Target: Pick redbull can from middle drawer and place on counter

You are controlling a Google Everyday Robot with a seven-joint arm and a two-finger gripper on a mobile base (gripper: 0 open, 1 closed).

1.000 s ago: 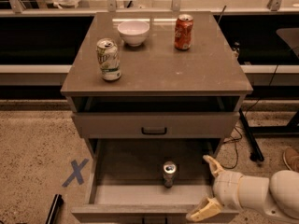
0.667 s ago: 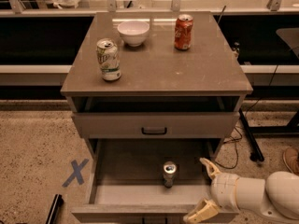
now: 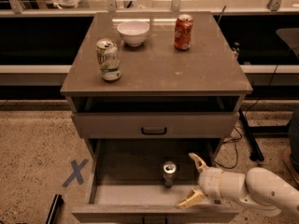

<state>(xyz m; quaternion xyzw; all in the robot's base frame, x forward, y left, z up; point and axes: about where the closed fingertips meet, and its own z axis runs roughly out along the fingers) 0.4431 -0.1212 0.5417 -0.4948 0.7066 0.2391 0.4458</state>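
The redbull can [image 3: 169, 173] stands upright in the open middle drawer [image 3: 154, 211], near the middle of its floor, its silver top showing. My gripper [image 3: 192, 180] is open at the drawer's right side, just right of the can and not touching it; one finger points up, the other lies over the drawer front. The white arm reaches in from the lower right. The counter [image 3: 187, 64] lies above, flat and grey-brown.
On the counter stand a white-and-green can [image 3: 108, 59] at the left, a white bowl [image 3: 133, 32] at the back and a red soda can [image 3: 183, 31] at the back right. A shallower drawer with a black handle [image 3: 153, 131] is above. A blue X [image 3: 74, 172] marks the floor.
My gripper has moved left along the drawer's right side, closer to the redbull can. The can and the counter objects have not moved.
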